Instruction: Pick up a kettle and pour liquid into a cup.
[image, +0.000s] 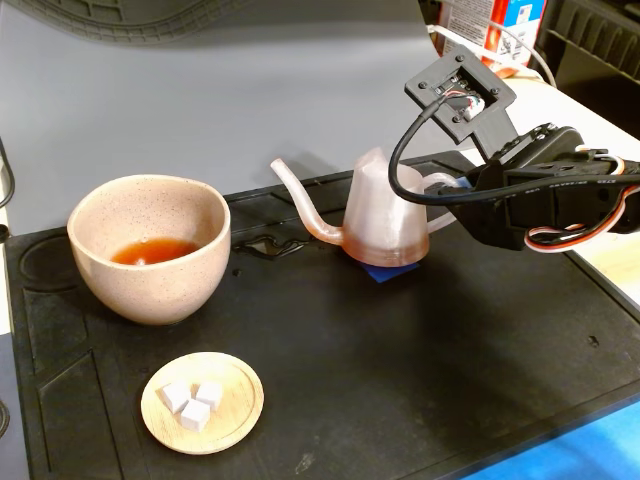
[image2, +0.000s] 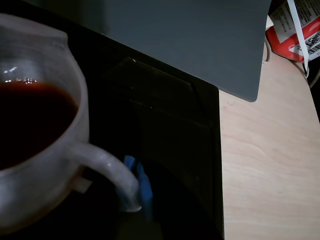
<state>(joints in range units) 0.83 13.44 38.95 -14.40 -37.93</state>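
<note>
The pinkish translucent kettle (image: 385, 215) stands upright on the black mat (image: 420, 370), over a blue patch (image: 388, 274), its thin spout (image: 300, 195) pointing left toward the cup. The speckled beige cup (image: 150, 262) at the left holds a little reddish-brown liquid (image: 152, 250). My gripper (image: 452, 188) reaches in from the right at the kettle's loop handle (image2: 107, 167). In the wrist view a blue fingertip (image2: 145, 184) lies against that handle, and dark liquid (image2: 30, 120) covers the kettle's bottom. The jaws are mostly hidden, so I cannot say whether they grip.
A small wooden saucer (image: 203, 402) with three white cubes sits near the mat's front left. A grey board (image: 200, 90) stands behind the mat. Light wooden tabletop (image2: 270, 165) lies to the right, with a red carton (image: 490, 25) at the back right.
</note>
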